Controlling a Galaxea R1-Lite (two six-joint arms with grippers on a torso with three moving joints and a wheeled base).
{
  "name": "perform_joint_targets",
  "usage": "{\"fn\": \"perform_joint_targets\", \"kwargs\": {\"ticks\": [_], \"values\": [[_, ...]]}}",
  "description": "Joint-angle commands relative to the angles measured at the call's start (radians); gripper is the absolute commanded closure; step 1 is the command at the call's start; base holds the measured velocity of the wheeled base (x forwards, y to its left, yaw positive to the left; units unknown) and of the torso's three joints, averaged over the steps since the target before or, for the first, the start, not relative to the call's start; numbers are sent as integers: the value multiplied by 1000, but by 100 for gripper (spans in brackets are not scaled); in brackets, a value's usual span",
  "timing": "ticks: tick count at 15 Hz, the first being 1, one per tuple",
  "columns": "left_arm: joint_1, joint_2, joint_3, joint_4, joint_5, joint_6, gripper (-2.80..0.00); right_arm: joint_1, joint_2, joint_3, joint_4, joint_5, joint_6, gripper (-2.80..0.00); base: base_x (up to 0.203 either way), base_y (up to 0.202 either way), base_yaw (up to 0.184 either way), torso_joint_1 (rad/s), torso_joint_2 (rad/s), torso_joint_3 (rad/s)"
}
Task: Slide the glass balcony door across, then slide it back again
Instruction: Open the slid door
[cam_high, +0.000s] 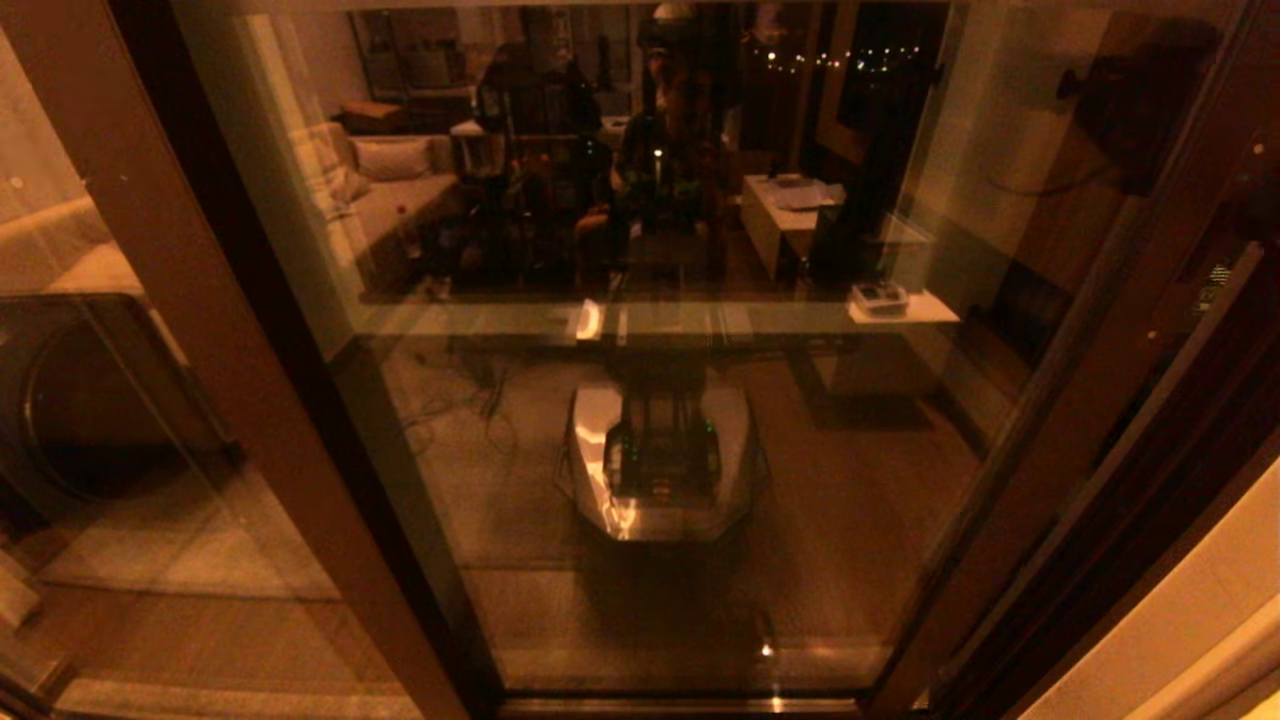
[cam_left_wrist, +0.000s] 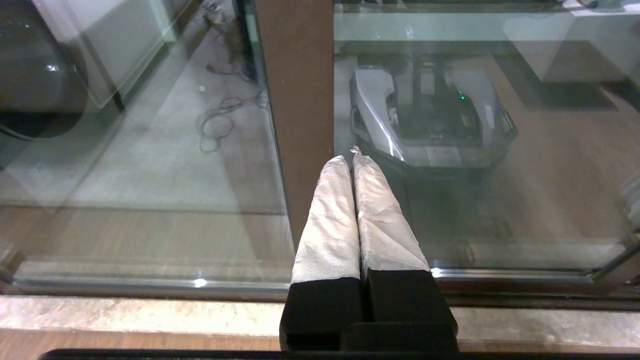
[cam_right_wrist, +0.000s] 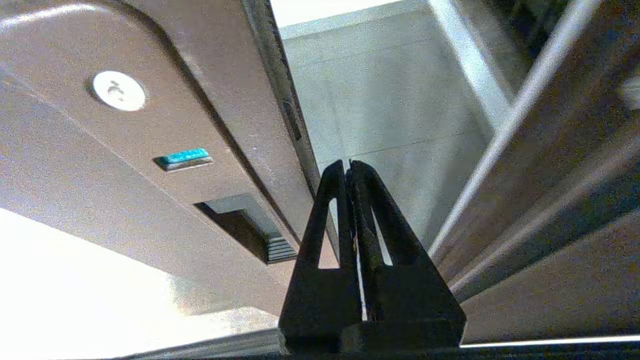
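Note:
The glass balcony door (cam_high: 650, 450) fills the head view, a reflective pane in a dark brown frame. Neither gripper shows in that view. The door's handle edge (cam_right_wrist: 165, 150) carries a plate with a round screw, a small teal tab and a recessed catch. My right gripper (cam_right_wrist: 348, 163) is shut with nothing in it. Its black tips sit in the narrow gap between that edge and the brown jamb (cam_right_wrist: 550, 175). My left gripper (cam_left_wrist: 350, 157) is shut and empty, its white-wrapped fingers (cam_left_wrist: 330, 220) pointing at a brown upright (cam_left_wrist: 300, 75) low by the sill.
A pale stone sill (cam_left_wrist: 150, 315) and a metal track (cam_left_wrist: 150, 285) run along the door's foot. Behind the left pane is a dark round drum (cam_high: 80, 400). A pale wall (cam_high: 1200, 620) stands at the right. Grey concrete (cam_right_wrist: 380, 100) shows through the gap.

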Motion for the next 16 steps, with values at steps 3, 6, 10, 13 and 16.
{"fn": "perform_joint_targets", "kwargs": {"ticks": [3,6,10,13,16], "values": [[0,0,0,1,0,0,0,30,-28,38,-1,-4,0,0,0,0,0,0,0,0],[0,0,0,1,0,0,0,67,-51,81,-8,-5,-2,0,0,0,0,0,0,0],[0,0,0,1,0,0,0,90,-61,110,-35,-6,-2,0,0,0,0,0,0,0],[0,0,0,1,0,0,0,111,-86,140,-35,-5,-1,0,0,0,0,0,0,0],[0,0,0,1,0,0,0,150,-114,181,-36,-3,-1,0,0,0,0,0,0,0]]}}
